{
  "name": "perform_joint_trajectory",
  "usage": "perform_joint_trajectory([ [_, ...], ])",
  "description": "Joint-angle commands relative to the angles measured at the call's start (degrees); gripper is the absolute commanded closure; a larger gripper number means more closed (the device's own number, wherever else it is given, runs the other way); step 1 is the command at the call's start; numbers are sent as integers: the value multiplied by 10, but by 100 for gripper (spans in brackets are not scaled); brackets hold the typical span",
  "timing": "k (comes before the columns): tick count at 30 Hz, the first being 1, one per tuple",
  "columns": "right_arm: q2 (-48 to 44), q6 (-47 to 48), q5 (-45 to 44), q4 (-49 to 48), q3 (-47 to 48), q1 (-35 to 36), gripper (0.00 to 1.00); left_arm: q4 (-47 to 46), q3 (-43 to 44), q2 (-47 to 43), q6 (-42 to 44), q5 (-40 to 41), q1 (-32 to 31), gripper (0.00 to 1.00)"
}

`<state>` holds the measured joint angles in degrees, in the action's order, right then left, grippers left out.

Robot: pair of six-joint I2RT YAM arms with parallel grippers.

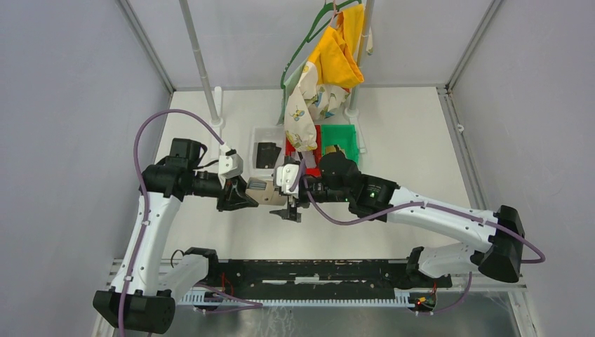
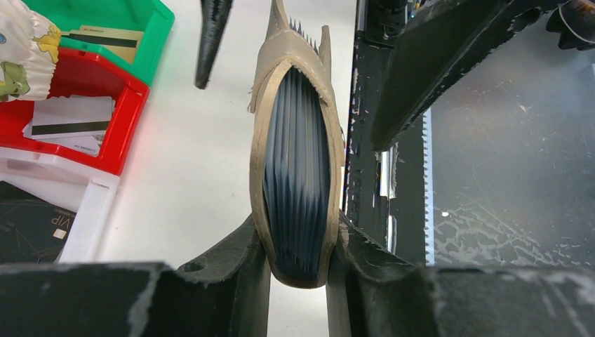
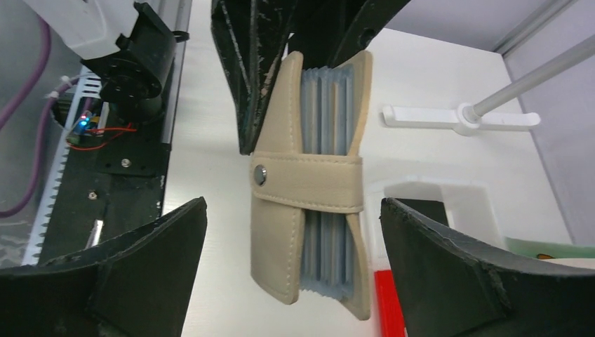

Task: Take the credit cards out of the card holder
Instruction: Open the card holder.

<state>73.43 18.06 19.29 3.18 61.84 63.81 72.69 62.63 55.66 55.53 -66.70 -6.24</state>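
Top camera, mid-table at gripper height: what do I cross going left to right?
Black two-finger left gripper → tan leather-like folding card holder → black two-finger right gripper.

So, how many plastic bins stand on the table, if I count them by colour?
White bin: 1
Red bin: 1
Green bin: 1
Total: 3
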Motion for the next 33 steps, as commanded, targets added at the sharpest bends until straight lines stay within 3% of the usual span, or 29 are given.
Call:
perform_joint_trajectory([
  [1,13,44,-42,11,51,14,2,-8,27,-5,-21,-51,-2,98],
  [9,38,90,-120,49,86,54,14,7,43,9,-37,-61,-2,98],
  [19,74,104,-157,133,150,54,45,37,64,27,-30,-80,-2,96],
  [20,74,104,-155,136,152,54,47,47,68,29,-19,-80,-2,91],
  [24,69,80,-106,127,150,52,58,90,78,33,36,-78,-2,47],
  [28,77,22,17,119,154,29,69,113,74,20,88,-81,-2,33],
  [33,64,-83,159,37,117,-36,75,113,68,-18,123,-76,-2,32],
])
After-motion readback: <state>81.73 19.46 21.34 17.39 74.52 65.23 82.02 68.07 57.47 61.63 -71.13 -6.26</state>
